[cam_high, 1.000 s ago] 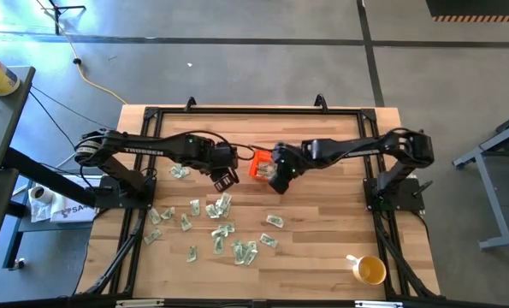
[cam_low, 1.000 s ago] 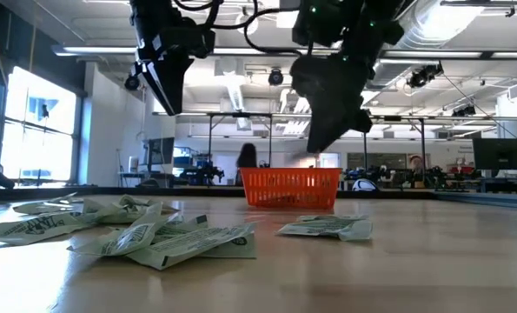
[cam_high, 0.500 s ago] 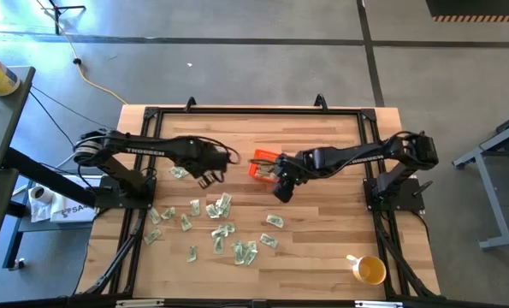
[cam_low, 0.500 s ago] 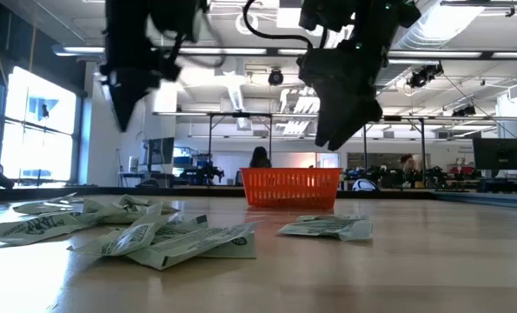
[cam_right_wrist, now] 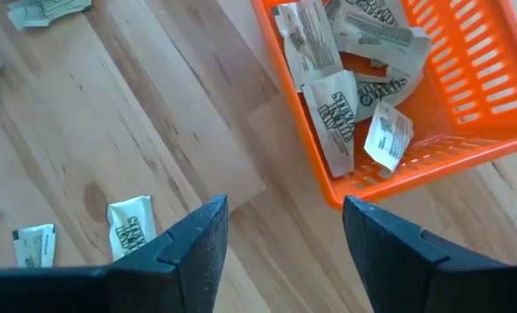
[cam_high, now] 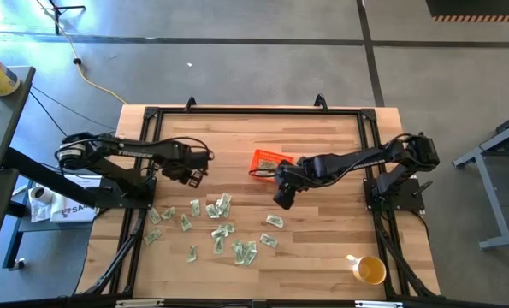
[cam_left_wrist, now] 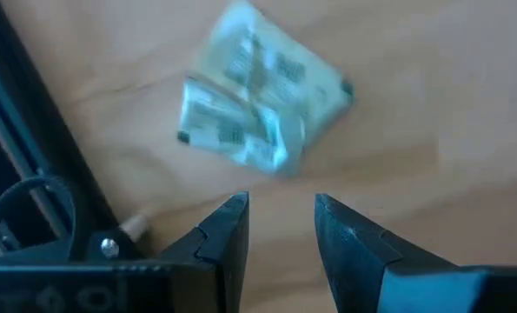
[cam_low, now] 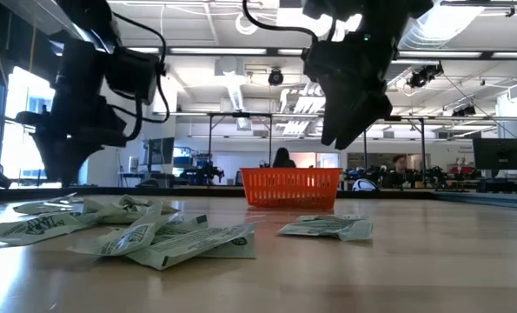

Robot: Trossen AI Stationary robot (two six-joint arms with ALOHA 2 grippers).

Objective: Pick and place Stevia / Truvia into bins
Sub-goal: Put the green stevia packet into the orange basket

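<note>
Several pale green and white Stevia sachets (cam_high: 222, 229) lie flat and scattered on the wooden table's near left half. The orange bin (cam_high: 266, 162) stands at mid-table, and several sachets (cam_right_wrist: 355, 69) lie in it. My left gripper (cam_left_wrist: 280, 217) is open, pointing down just above the table beside two overlapping sachets (cam_left_wrist: 256, 100) near the left edge. In the high view my right gripper (cam_high: 281, 199) hangs just on the near side of the bin. It is open and holds nothing (cam_right_wrist: 284, 235).
A yellow cup (cam_high: 369, 270) stands at the near right corner. A black metal frame (cam_high: 254, 111) runs round the table, and its left rail (cam_left_wrist: 32, 130) is close to my left gripper. Loose sachets (cam_right_wrist: 128, 228) lie on the table below my right gripper.
My left gripper has swung from mid-table toward the table's left edge and come down, rolling as it went, and now hangs low over the sachets there. My right gripper has drawn back from over the bin toward the table's near edge.
</note>
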